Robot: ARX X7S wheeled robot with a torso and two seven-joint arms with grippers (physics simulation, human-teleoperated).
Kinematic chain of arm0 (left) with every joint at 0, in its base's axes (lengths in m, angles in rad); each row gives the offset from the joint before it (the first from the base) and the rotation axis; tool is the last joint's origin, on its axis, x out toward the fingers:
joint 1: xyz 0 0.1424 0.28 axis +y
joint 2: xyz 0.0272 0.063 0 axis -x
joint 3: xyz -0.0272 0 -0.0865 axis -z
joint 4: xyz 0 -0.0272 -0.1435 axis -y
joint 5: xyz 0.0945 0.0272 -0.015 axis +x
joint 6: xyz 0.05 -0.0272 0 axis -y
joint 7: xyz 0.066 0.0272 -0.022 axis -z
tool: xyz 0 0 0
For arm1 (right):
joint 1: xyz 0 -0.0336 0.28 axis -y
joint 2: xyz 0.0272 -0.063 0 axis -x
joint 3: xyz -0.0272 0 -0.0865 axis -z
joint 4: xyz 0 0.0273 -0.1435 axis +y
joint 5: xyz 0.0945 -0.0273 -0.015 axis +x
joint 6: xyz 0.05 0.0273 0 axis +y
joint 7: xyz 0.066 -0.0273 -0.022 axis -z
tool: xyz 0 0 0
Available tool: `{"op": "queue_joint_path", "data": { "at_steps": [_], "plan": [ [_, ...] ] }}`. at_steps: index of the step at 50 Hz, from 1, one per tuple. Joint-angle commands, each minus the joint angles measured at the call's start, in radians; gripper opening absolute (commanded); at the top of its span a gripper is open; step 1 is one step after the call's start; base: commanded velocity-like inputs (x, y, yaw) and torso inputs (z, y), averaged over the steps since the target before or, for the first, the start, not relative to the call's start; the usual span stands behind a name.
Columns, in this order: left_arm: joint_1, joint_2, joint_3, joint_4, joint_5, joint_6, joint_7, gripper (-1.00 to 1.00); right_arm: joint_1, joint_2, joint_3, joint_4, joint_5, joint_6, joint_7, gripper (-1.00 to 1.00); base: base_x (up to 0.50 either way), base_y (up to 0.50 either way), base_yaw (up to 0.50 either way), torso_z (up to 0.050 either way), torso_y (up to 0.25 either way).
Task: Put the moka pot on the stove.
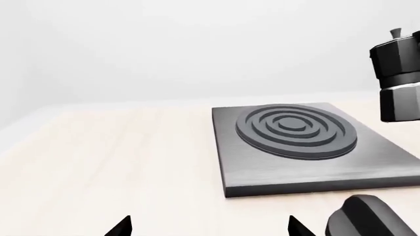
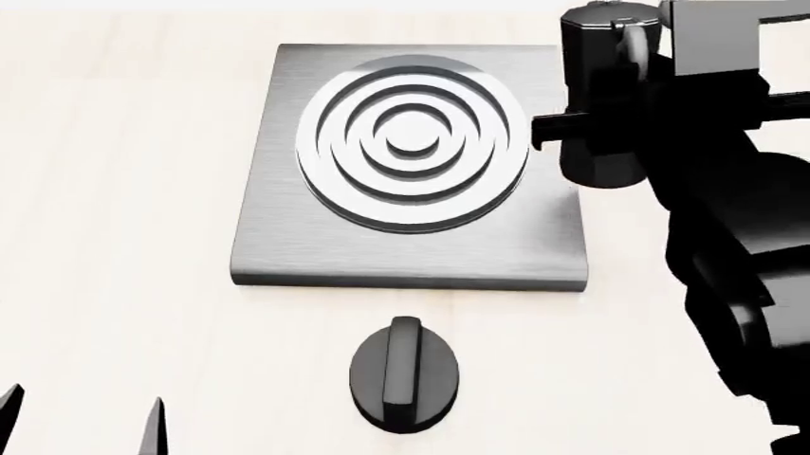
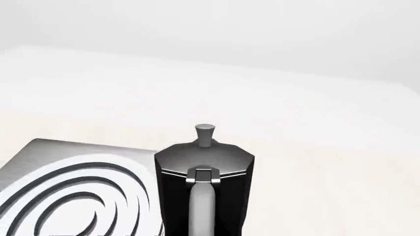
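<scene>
The moka pot (image 1: pixel 399 78) hangs in the air beside the stove (image 1: pixel 315 152) in the left wrist view; left gripper (image 1: pixel 208 227) spread wide, empty. Head view: right gripper (image 2: pixel 595 123) seems clamped on the pot's handle, at the slab's right edge. Right wrist view: pot close, upright. Carrying step; next, shift over the rings (image 2: pixel 412 142), lower.

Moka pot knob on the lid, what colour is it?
Silver-grey knob, clearest in the right wrist view.

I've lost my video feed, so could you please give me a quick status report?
Right gripper shut on moka pot, airborne at stove's right edge. Left gripper open, idle. Knob clear of path.
</scene>
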Motion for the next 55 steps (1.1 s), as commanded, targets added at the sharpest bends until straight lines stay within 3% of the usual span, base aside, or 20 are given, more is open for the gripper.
{"op": "queue_joint_path", "data": {
  "at_steps": [1,15,35,41,49,55],
  "plan": [
    [-0.002,0.021,-0.049,-0.015,-0.022,0.038,0.029,1.0,0.148,-0.131,-0.022,0.235,-0.108,-0.101,-0.1,-1.0,0.0,0.0,0.0,0.0,0.0],
    [-0.007,0.017,-0.056,-0.022,-0.038,0.038,0.029,1.0,0.406,-0.37,-0.099,0.916,-0.24,-0.434,-0.265,-1.0,0.0,0.0,0.0,0.001,0.001],
    [-0.007,0.006,-0.078,-0.019,-0.071,0.039,0.026,1.0,0.432,-0.473,0.07,0.93,-0.445,-0.408,-0.316,-1.0,0.0,0.0,0.0,0.0,0.001],
    [-0.006,0.007,-0.075,-0.022,-0.075,0.045,0.029,1.0,0.448,-0.475,-0.157,0.93,-0.22,-0.423,-0.294,-1.0,0.0,0.0,0.0,0.0,0.0],
    [-0.005,0.005,-0.08,-0.024,-0.083,0.05,0.03,1.0,0.456,-0.475,-0.356,0.929,-0.022,-0.446,-0.272,-1.0,0.0,0.0,0.0,0.0,0.001],
    [-0.005,0.003,-0.084,-0.021,-0.091,0.05,0.027,1.0,0.466,-0.476,-0.614,0.918,0.234,-0.482,-0.258,-1.0,0.0,0.0,0.0,0.0,0.0]
  ]
}}
